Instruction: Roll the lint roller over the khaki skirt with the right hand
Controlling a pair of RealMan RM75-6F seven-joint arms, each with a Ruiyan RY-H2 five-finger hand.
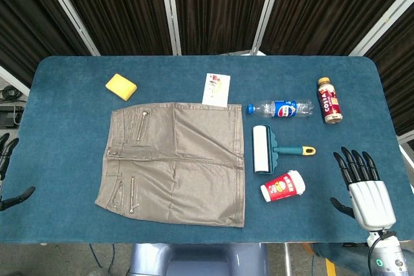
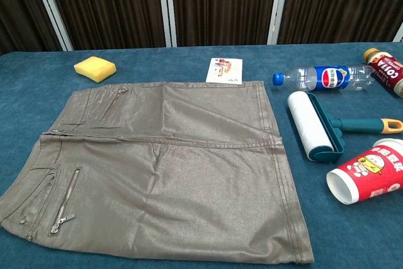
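A bench covered in deep blue, felt-like cloth [image 1: 71, 88] with rounded far corners fills most of the head view. Behind it stands a backdrop of dark brown, vertically pleated curtain panels [image 1: 213, 4], divided by slanting white metal frame bars [image 1: 169, 8]; the chest view shows the same panels [image 2: 220, 4] and bars upright. Left of the bench, grey floor with dark cables [image 1: 10, 95] shows. The light is even and soft, with faint shadows.

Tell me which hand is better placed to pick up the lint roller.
Right. The right hand hovers open just beyond the lint roller, whose handle points toward it. The left hand sits at the left table edge, across the khaki skirt.
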